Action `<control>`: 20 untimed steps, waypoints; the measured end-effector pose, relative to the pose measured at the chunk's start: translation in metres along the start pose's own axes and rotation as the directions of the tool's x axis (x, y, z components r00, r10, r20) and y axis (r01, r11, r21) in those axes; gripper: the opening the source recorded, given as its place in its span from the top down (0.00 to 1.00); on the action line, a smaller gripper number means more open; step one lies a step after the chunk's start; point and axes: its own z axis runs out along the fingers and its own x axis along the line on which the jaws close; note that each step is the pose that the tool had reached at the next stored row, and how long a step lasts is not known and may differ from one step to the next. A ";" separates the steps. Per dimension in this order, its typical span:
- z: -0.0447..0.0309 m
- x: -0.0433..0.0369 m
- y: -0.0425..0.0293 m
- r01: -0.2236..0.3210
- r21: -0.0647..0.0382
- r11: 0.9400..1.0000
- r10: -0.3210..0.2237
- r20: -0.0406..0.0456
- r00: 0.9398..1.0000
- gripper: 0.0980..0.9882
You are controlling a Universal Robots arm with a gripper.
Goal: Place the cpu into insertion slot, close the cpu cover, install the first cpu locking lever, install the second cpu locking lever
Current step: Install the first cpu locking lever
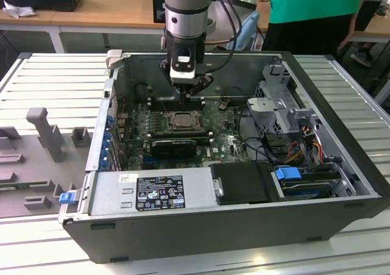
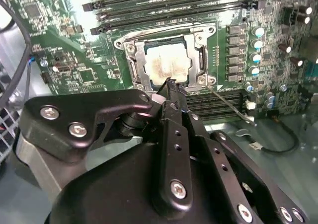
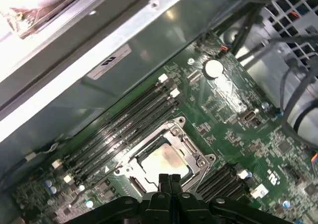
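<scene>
Cpu (image 2: 166,62), flat square chip with dull silver-grey top, lies face up in square dark insertion slot (image 1: 183,120), edges parallel to socket rim. Thin silver cpu cover (image 2: 140,65) frame down around it. My black gripper (image 3: 169,180), fingers (image 3: 163,185) pressed together, empty, hangs just above socket edge, chip just below and beyond fingertips. Thin wire locking lever (image 2: 226,102) slants away from socket corner.

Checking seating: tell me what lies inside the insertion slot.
The cpu lies in the insertion slot, its grey top showing through the cpu cover. The cover's frame hides the chip's edges; in the second wrist view the shut claw covers one side. Contacts beneath cannot be seen.
</scene>
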 end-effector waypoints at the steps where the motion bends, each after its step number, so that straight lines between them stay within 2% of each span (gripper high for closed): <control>1: 0.0000 0.0000 0.0000 0.024 -0.001 1.000 -0.024 0.000 1.000 0.99; 6: 0.0001 0.0000 0.0000 0.115 -0.005 0.993 -0.115 0.000 0.993 0.99; 7: 0.0002 0.0000 0.0000 0.148 -0.005 0.989 -0.148 -0.001 0.989 0.99; 11: 0.0003 0.0000 0.0000 0.218 -0.007 0.976 -0.218 -0.004 0.976 0.99; 12: 0.0002 0.0000 0.0000 0.249 -0.007 0.969 -0.249 -0.005 0.969 0.99; 15: 0.0003 0.0003 -0.0003 0.298 -0.008 0.955 -0.298 -0.007 0.955 0.99; 20: 0.0002 0.0034 -0.0027 0.304 -0.009 0.953 -0.304 -0.007 0.953 0.99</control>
